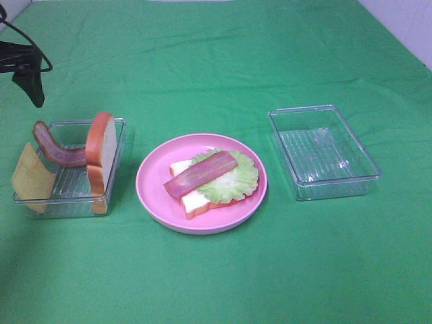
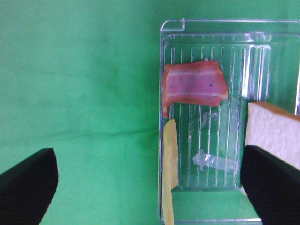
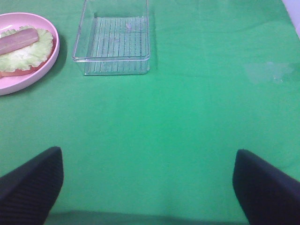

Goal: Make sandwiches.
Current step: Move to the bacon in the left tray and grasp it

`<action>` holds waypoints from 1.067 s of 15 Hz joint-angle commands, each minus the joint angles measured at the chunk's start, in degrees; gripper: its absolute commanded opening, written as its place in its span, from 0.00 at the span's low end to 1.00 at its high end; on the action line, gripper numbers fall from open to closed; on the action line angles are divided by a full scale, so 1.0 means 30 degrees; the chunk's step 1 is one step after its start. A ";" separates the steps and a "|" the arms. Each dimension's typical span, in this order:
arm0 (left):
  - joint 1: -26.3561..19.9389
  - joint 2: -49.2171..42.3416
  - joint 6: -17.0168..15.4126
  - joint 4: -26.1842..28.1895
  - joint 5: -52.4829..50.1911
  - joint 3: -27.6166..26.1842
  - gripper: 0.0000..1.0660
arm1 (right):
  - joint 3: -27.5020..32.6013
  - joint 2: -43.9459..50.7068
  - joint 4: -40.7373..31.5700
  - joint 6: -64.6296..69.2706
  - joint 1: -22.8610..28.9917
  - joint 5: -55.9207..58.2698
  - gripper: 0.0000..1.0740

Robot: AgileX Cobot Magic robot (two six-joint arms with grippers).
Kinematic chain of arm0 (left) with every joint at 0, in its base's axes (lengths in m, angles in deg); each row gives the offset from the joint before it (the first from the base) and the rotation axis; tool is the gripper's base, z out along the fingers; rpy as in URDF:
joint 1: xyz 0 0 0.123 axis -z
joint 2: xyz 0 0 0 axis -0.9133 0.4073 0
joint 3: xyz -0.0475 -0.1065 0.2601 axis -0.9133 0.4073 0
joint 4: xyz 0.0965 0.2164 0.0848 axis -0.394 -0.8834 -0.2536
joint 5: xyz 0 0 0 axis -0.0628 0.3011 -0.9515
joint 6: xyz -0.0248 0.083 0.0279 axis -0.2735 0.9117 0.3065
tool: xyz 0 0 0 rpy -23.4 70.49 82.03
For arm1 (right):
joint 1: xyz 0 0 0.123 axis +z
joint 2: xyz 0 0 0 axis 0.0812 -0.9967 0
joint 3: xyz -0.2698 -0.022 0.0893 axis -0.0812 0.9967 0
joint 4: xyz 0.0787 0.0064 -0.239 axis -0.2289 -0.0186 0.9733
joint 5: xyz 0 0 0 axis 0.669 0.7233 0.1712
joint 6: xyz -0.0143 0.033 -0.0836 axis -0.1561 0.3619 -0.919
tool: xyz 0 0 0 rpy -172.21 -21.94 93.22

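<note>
Pink plate (image 1: 150, 196) in the middle holds the half-built sandwich: bread slice (image 1: 194, 204), lettuce (image 1: 239, 179), bacon strip (image 1: 201, 174) on top. The left tray (image 1: 74, 123) has the second bread slice (image 1: 101, 150) standing on edge, a spare bacon strip (image 1: 57, 152), and the cheese (image 1: 30, 179) propped at its outer wall. Left jaws hang spread wide above that tray and right jaws over bare cloth, both holding nothing. Risk imo: the thin leaning cheese slips from a pinch, or the tray gets dragged. Green surface (image 1: 216, 67) is slightly wrinkled, with pale wall (image 1: 412, 27) at the far corner.
</note>
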 commanded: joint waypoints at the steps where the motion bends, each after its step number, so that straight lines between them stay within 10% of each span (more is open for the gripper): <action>1: 0.0382 0.1394 -0.1413 -0.0363 0.0611 -0.1261 0.95 | 0.0076 0.0649 -0.0134 -0.0248 -0.0038 -0.0229 0.88; 16: 0.0535 0.4603 -0.1241 -0.0363 -0.1146 -0.1853 0.92 | 0.0076 0.0649 -0.0134 -0.0191 -0.0038 -0.0229 0.88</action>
